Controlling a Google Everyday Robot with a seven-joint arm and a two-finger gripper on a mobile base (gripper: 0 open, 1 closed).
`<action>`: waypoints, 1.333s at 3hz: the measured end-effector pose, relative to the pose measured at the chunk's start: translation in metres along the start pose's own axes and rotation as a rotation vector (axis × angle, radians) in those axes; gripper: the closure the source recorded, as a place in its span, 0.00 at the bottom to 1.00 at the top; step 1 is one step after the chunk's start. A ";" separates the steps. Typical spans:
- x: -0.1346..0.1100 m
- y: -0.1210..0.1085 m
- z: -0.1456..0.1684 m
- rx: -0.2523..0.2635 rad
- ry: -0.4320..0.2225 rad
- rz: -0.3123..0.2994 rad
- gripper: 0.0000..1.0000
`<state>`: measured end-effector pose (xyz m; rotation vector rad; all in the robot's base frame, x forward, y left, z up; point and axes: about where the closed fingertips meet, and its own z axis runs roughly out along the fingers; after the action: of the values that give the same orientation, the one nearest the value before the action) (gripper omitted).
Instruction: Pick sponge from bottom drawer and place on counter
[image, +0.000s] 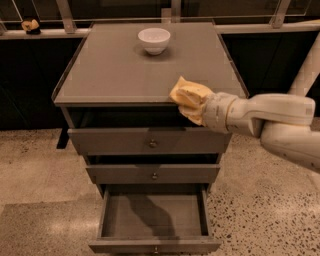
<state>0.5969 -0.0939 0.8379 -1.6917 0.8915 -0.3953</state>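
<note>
The yellow sponge (188, 94) is at the tip of my gripper (192, 106), which is shut on it. The gripper comes in from the right on a white arm and holds the sponge at the front right edge of the counter (120, 70), level with its top and just over the edge. The bottom drawer (150, 216) is pulled open below, and its inside shows nothing in it.
A white bowl (154, 40) stands at the back middle of the counter. The top drawer (150, 141) and middle drawer (154, 174) are shut. A white post (307, 70) rises at the right. A small yellowish object (30, 25) sits on the back left ledge.
</note>
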 end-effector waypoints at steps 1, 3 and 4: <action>0.013 -0.045 0.025 -0.007 -0.037 -0.050 1.00; 0.025 -0.093 0.050 0.000 -0.072 -0.105 1.00; 0.020 -0.079 0.048 -0.008 -0.077 -0.082 1.00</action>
<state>0.6699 -0.0697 0.8925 -1.7431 0.7702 -0.3793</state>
